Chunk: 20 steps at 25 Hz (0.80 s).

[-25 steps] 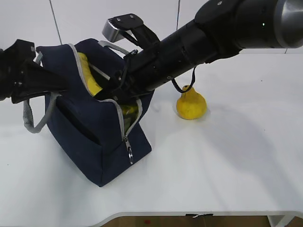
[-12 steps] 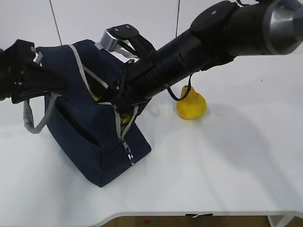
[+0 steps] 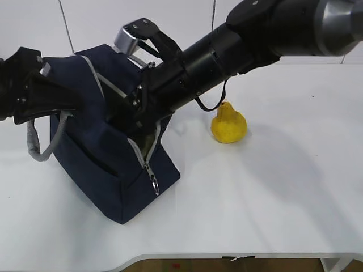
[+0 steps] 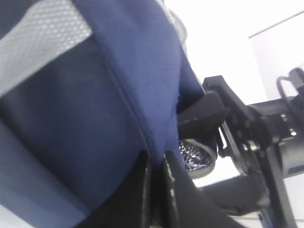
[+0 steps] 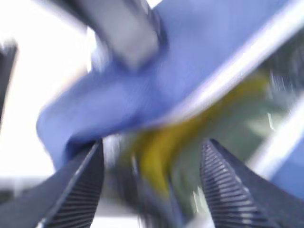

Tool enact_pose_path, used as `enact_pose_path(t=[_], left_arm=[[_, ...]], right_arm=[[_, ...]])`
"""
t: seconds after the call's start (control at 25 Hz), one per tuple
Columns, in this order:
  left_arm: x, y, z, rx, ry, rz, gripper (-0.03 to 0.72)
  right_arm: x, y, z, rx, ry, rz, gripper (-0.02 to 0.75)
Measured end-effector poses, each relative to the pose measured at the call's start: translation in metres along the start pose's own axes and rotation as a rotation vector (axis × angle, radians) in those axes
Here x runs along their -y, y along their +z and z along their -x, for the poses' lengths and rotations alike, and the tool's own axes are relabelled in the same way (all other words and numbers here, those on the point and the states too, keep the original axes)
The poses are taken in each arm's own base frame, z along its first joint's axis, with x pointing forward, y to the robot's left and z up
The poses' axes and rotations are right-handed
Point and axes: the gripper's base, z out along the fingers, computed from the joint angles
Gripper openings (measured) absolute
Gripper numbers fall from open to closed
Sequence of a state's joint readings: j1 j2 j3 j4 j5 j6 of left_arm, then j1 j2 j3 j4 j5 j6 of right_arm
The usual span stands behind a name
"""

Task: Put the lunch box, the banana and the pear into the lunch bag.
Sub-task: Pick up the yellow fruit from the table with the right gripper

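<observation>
The navy lunch bag stands tilted at the left, its mouth open. My left gripper is shut on the fabric rim of the bag, jaws pinched together around it. My right gripper is open and reaches down into the bag's mouth; in the exterior view its tips are hidden inside. The banana shows as a yellow blur between the spread fingers, inside the bag. The pear stands on the table to the right of the bag. The lunch box cannot be made out.
A grey webbing handle hangs off the bag's left side and a metal ring pull dangles at its front corner. The white table runs right of the pear; its front edge is near.
My right gripper has opened wider in the bag. The banana that showed in the bag's mouth is now hidden in the exterior view. The left gripper has kept its hold.
</observation>
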State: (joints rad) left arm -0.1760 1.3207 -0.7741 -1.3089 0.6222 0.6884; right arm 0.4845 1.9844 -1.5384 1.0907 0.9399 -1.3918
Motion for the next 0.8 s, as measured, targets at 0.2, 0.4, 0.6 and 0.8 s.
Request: enact_pose_path(t=[0.2,0.4,0.6,0.8], left_arm=[[0.001,-0.001,0.000,-0.001,0.002,-0.004,0.001],[0.001,-0.001,0.000,-0.001,0.002,-0.004,0.001],[0.001,-0.001,0.000,-0.001,0.002,-0.004,0.001],[0.001,-0.001,0.000,-0.001,0.002,-0.004,0.001]], right_arm=[[-0.002,-0.011,0.018,-0.052,-0.090,0.037,0.516],[-0.002,-0.029,0.030,-0.222,-0.110,0.011,0.502],[0.001,-0.043,0.036,-0.332,-0.112,-0.051,0.500],[0.004,-0.050,0.042,-0.365,-0.056,-0.118,0.499]])
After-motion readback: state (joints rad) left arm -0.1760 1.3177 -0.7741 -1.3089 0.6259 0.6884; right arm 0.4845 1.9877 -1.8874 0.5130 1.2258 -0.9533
